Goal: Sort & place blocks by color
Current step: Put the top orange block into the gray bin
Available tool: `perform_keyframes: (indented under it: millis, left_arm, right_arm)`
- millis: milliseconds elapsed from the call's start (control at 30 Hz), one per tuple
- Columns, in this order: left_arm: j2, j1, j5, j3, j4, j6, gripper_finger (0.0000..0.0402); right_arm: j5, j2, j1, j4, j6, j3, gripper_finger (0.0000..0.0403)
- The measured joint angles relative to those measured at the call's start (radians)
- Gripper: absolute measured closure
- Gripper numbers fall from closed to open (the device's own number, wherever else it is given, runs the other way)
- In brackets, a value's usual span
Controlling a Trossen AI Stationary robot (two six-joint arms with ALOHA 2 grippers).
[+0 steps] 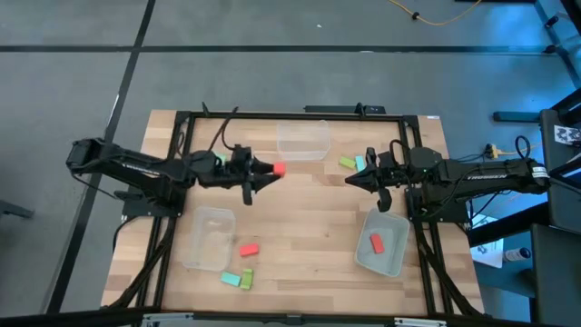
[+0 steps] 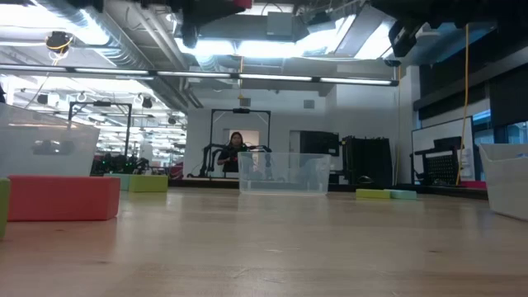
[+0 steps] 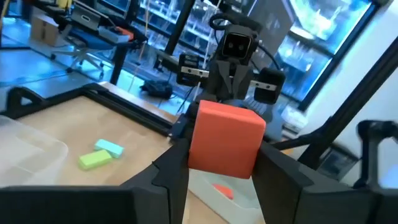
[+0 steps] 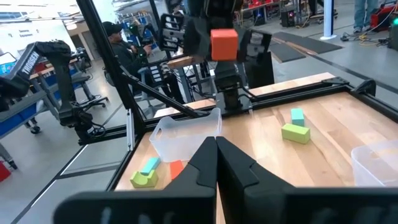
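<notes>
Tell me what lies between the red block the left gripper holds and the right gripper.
In the high view, only bare wooden table lies between the red block, clamped in the left gripper, and the right gripper. The green and teal blocks sit just beyond that line.

Room: an open workshop hall. Grey floor [image 1: 272,77] crossed by dark seam lines lay around the light wooden table [image 1: 300,195] with its black metal frame [image 1: 290,113]. Long bright ceiling light strips [image 2: 247,49] ran overhead among exposed ducts. A seated person [image 2: 235,153] was at a far workstation. Dark office chairs [image 4: 84,102] stood beside the table. A yellow cable [image 1: 445,16] lay on the floor.
</notes>
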Motion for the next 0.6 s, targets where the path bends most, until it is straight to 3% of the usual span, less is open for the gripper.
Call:
perform_keyframes:
  millis: [333, 600]
  left_arm:
    - [0.003, -0.011, 0.044, -0.020, 0.029, 0.006, 0.0260]
    - [0.079, 0.021, 0.122, 0.109, -0.199, 0.014, 0.0260]
  right_arm:
    - [0.002, 0.007, 0.000, 0.084, 0.069, 0.000, 0.0402]
    - [0.045, 0.163, 0.031, 0.096, 0.179, 0.096, 0.0385]
